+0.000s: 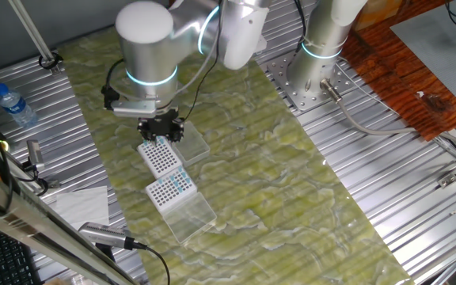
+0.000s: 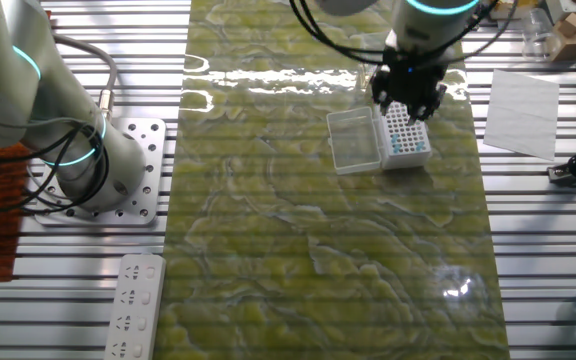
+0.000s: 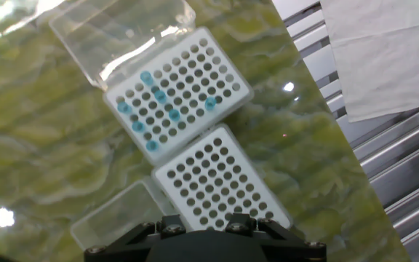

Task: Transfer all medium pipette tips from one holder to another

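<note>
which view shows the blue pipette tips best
The hand view: it looks straight down on the holder, so the medium pipette tips show as separate blue dots scattered among empty holes. One fixed view shows only a faint blue patch; in the other fixed view the gripper partly hides them.

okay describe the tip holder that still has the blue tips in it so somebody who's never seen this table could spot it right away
On the green marbled mat, two white grid-topped boxes sit end to end below the arm's tool. The holder to look for is the one farther from the tool, its clear lid folded open. It shows scattered light-blue tips; the neighbouring holder also has a few, at its end by the gripper.
</note>
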You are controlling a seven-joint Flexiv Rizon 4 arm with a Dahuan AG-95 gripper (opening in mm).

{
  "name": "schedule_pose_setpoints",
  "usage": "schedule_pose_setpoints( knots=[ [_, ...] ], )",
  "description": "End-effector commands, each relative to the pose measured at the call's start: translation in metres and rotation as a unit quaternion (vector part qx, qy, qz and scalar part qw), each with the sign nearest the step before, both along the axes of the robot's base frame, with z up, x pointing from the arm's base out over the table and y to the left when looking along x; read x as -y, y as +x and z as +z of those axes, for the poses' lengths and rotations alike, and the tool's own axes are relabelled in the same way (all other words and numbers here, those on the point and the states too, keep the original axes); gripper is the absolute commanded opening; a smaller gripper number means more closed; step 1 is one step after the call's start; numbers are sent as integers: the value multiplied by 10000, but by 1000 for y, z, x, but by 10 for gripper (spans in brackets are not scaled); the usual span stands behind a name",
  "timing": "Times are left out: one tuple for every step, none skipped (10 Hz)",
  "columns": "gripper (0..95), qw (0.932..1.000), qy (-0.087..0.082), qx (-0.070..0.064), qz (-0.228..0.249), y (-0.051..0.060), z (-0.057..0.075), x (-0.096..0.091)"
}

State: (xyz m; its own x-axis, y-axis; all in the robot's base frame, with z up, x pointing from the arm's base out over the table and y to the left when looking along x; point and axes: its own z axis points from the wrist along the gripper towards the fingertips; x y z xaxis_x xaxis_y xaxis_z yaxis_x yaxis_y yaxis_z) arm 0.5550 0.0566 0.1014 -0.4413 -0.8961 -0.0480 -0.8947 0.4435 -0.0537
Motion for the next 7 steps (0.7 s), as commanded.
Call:
schedule_pose_setpoints(
  knots=[
    [380,9999,-21,73,136,-1,-6,7],
    [380,9998,-26,107,173,-1,-9,10],
    [380,9996,-21,163,243,0,-14,13],
    [380,9996,-21,163,243,0,-14,13],
    [380,9994,-24,209,279,1,-18,14],
    [380,9992,-32,238,304,1,-20,15],
    [380,9990,-40,266,347,2,-23,15]
  ],
)
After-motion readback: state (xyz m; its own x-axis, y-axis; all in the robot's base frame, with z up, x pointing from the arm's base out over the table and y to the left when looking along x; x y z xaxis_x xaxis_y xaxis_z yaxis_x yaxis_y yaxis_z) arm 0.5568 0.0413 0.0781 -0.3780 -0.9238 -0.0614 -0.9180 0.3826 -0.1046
